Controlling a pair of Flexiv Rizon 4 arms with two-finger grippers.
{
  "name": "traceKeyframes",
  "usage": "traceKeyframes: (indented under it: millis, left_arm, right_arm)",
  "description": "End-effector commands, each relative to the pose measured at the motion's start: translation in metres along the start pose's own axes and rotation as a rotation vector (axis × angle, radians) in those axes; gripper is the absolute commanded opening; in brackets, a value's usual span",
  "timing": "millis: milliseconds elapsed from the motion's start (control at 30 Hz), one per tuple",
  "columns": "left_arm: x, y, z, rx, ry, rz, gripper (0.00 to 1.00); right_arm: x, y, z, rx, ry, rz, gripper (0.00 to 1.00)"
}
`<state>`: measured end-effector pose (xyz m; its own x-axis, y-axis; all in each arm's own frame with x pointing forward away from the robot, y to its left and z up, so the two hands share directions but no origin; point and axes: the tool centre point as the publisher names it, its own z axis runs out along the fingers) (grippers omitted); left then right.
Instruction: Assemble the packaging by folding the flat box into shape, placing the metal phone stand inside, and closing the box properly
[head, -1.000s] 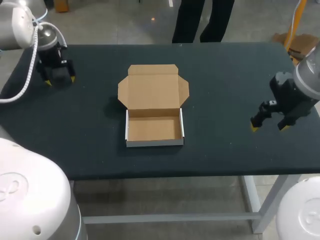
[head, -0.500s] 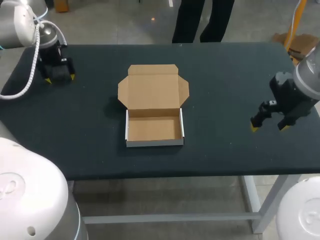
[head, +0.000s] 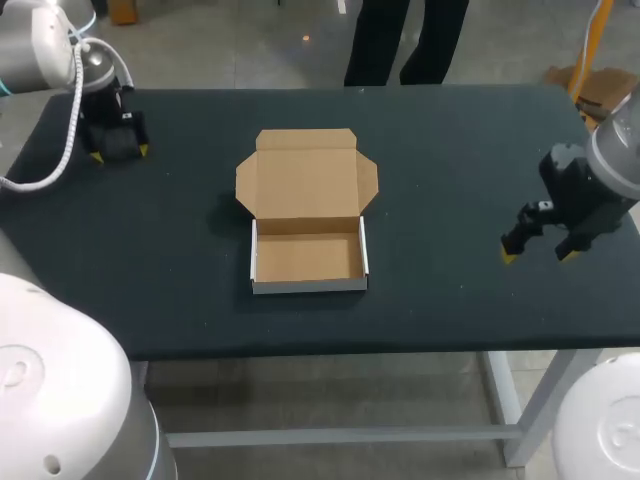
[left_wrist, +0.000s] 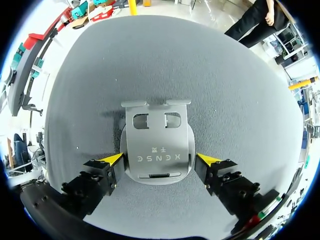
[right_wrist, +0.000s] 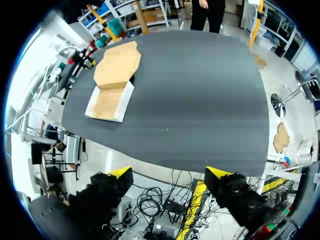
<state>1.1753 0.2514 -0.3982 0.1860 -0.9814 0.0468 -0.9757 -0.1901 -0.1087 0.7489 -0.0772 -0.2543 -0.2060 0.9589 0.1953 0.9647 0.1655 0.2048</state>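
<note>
Nearest the robot, at the middle of the table (head: 450, 160), the box (head: 308, 286) stood folded into a shallow tray with its white walls up. Its lid (head: 306, 172) lay flat at the tray's 12 o'clock, side flaps spread. So the folding looked done. The tray was empty, which left the loading and the closing to do.

At the box's 3 o'clock, well apart from it, the right gripper (head: 538, 256) hung over the table's edge. Its jaws were spread wide with nothing between them. In the right wrist view only the table's edge and the floor lay between the yellow tips, and the box sat far ahead.

Farthest off, at the box's 10 o'clock near the table's far corner, the left gripper (head: 119, 154) was down at the table. The left wrist view showed the metal phone stand (left_wrist: 156, 135) lying flat on the cloth between the fingers. The jaws were spread to the stand's full width, with a yellow tip just beside each side edge. A firm pinch did not show. My reading: the pick-up of the stand was the step in hand.
</note>
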Motion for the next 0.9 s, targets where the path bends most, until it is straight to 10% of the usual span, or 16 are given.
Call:
traceKeyframes:
  millis: [33,600,700,767,900]
  left_arm:
    - [0.000,-0.007,0.002,-0.013,-0.004,-0.001,0.89]
    - [-0.001,-0.017,0.006,-0.014,-0.021,-0.006,0.73]
    - [-0.001,-0.019,0.006,-0.015,-0.025,-0.009,0.47]
    - [-0.001,-0.020,0.006,-0.013,-0.027,-0.010,0.07]
    - [-0.002,-0.020,0.004,-0.007,-0.028,-0.010,0.00]
  right_arm:
    - [0.000,0.000,-0.004,0.006,0.000,0.000,1.00]
    - [0.000,0.000,-0.004,0.006,0.000,0.000,1.00]
    - [0.000,0.000,-0.004,0.006,0.000,0.000,1.00]
    - [0.000,0.000,-0.004,0.006,0.000,0.000,1.00]
    - [0.000,0.000,-0.004,0.006,0.000,0.000,1.00]
